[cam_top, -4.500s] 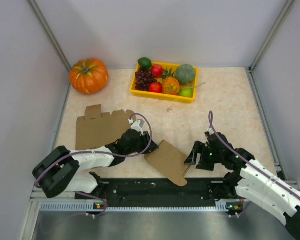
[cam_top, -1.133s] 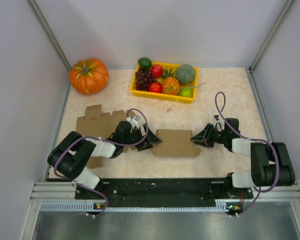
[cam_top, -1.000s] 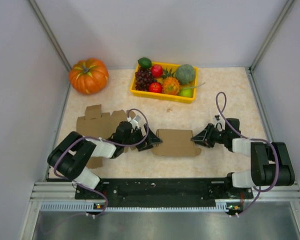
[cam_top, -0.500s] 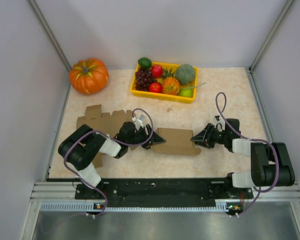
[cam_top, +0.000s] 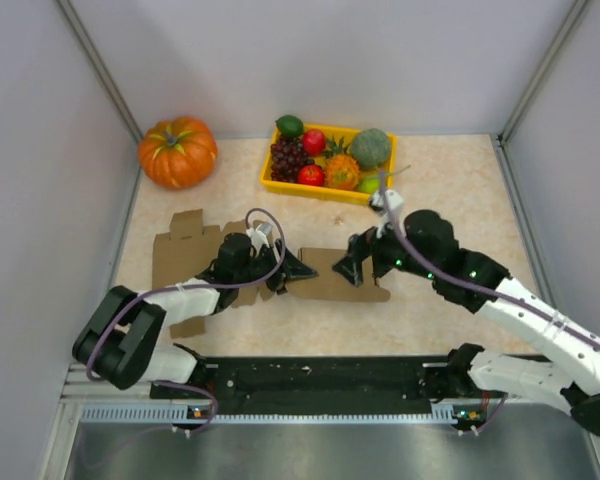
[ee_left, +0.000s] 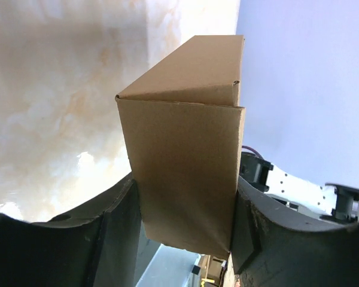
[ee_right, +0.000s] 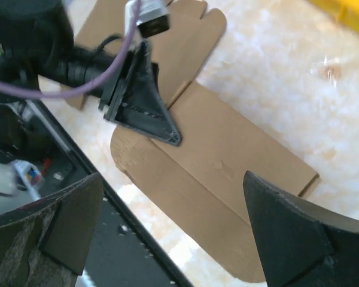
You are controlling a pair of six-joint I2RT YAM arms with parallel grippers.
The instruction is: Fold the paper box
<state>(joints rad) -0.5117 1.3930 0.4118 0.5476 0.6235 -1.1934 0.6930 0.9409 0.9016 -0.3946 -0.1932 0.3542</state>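
The big change is on the right. Half a second ago the right arm lay low along the table with its gripper at the far right end of the box; now it is raised and swung inward. The right gripper (cam_top: 363,262) hangs over the right half of the paper box (cam_top: 325,281). Its wrist view looks straight down on the brown panel, and its fingers (ee_right: 287,233) are spread wide to either side, gripping nothing. Whether the tips touch the card cannot be told from these views. The left gripper (cam_top: 288,270) has barely moved. It is clamped on the box's left end, and in its wrist view the opened-out box runs straight ahead of it, pinched between the two fingers (ee_left: 110,230), with a creased panel showing at the far end. The box therefore sits directly ahead of the left gripper and directly beneath the right one, low over the table (cam_top: 450,200) and already opened out. A second cardboard blank (cam_top: 185,255) lies behind the left gripper, under its forearm. This looks like a handover of roles: the left holds the box steady while the right gives up its end grip to come at a panel from above. The box is already partly folded, so the task seems to be partway through.
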